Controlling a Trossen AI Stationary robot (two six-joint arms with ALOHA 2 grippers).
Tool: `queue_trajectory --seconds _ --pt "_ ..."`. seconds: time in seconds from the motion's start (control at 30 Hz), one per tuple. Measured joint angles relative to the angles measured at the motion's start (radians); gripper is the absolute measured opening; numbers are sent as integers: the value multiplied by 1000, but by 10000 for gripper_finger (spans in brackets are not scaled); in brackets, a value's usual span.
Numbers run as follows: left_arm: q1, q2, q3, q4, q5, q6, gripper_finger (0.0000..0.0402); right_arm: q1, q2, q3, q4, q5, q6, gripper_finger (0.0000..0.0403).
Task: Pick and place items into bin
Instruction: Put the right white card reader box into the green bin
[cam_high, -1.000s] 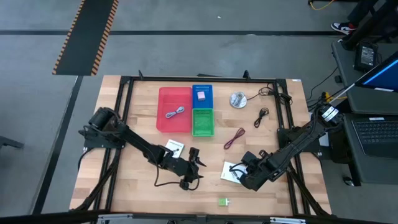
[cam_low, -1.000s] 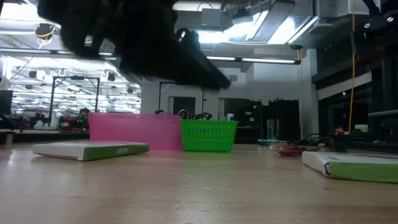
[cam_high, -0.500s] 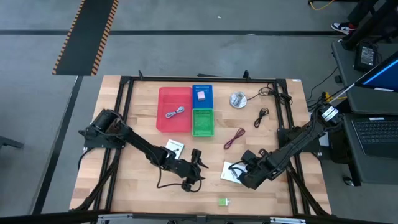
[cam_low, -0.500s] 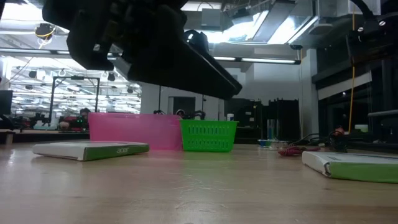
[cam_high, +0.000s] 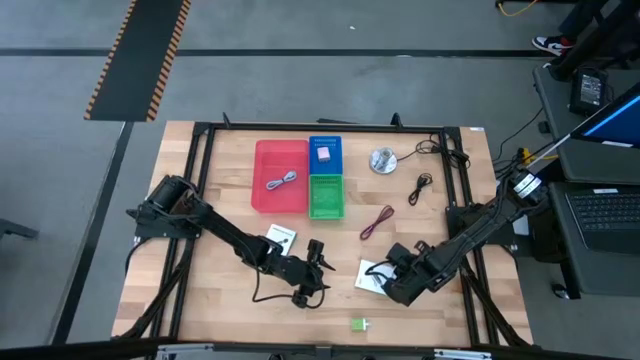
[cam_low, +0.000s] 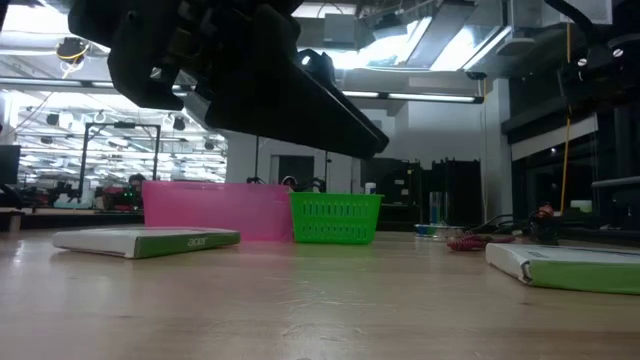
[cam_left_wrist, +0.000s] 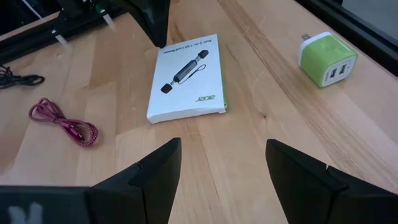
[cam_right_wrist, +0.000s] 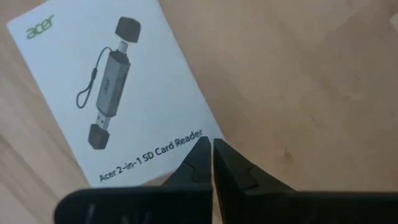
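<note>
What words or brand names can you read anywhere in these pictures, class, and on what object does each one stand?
"acer": top corner of the white box, right wrist view.
"Acer 2-in-1 SD Card Reader": along that box's lower edge.
"acer": on the same box in the left wrist view.
"acer": side of the other white box, low view.
No other text is readable.

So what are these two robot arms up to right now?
They are sorting small items into bins. The right gripper is shut, its tips over the edge of a white card reader box lying on the table, holding nothing. The left gripper is open above the wood, empty, facing that box and a green charger. A grey cable already lies in the pink bin; a red cable waits on the table.
</note>
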Motion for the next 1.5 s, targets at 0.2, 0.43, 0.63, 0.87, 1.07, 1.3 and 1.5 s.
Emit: queue_trajectory --seconds 0.2,0.43,0.63,0.87,1.07,1.3,1.5 --pt "0 0 0 0 0 0 228 0 0 0 7 -1 0 0" --pt "0 0 0 0 0 0 228 0 0 0 14 -1 0 0" --pt "0 -1 0 0 0 0 228 0 9 0 14 -2 0 0" --pt "0 -1 0 0 -1 0 228 -3 45 3 22 -4 -1 0" --pt "-2 -1 0 0 -11 93 228 -3 70 4 58 -5 3 0" --pt "-2 -1 0 -1 -24 279 228 -6 99 5 118 -8 26 0" --pt "-3 40 1 1 -18 482 228 -17 100 5 119 -22 55 0"
